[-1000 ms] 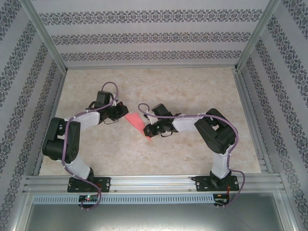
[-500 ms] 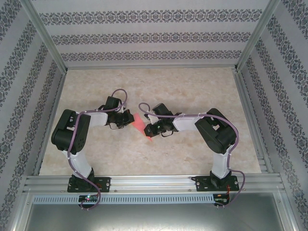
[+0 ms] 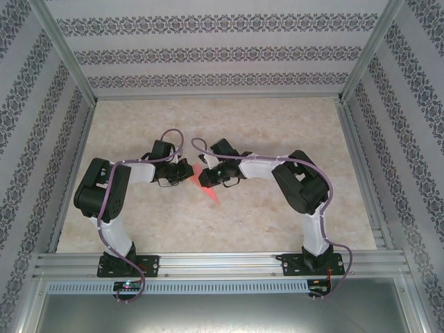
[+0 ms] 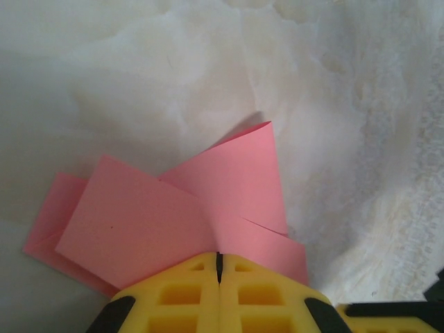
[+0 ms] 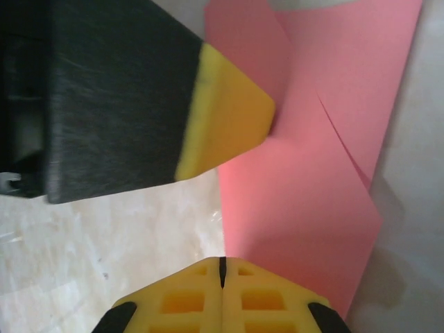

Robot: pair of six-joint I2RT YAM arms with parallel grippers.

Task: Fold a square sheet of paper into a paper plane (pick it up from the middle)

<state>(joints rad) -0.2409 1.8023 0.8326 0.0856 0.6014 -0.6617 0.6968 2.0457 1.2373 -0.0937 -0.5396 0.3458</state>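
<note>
The pink-red sheet of paper (image 3: 210,189) lies on the table between the two grippers, folded into overlapping flaps with a pointed near end. In the left wrist view the folded paper (image 4: 173,215) spreads out just ahead of my left gripper (image 4: 219,257), whose yellow fingers are shut with their tips on its edge. My right gripper (image 5: 222,262) is also shut, its tips at the paper's (image 5: 312,173) left edge. The left gripper's yellow fingertip (image 5: 229,118) touches the paper from the other side. From above, the left gripper (image 3: 186,173) and right gripper (image 3: 205,177) nearly meet over the paper.
The pale marbled table (image 3: 277,132) is walled by patterned panels on three sides, with metal rails along its edges. Both arms reach in towards the middle, elbows out to the sides.
The left gripper swung right to the paper, then held still. In the last half second the right gripper moved left and further back over the paper, closing in on the left gripper.
</note>
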